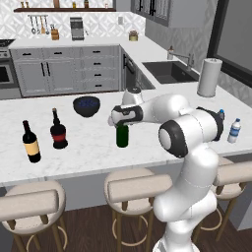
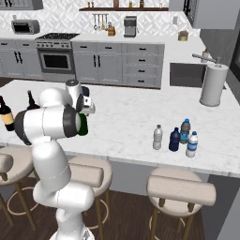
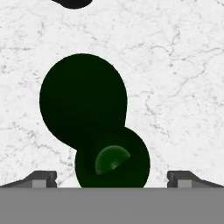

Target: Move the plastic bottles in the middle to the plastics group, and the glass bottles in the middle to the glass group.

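The glossy white robot arm [image 1: 189, 147] is built of fat, rounded segments, each smooth as moulded plastic. Dark charcoal rings and round black caps mark the joints, one large disc at the elbow facing me. Its white hand [image 1: 124, 114] carries a dark grey panel along the side. From the hand, two small dark grey finger tips [image 3: 41, 178] show, blocky and square-edged.

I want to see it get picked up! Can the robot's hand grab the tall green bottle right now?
Probably yes. The gripper hangs right above the green bottle, jaws wide open on either side of its top, with nothing else between them. The other bottles stand well away on the counter.
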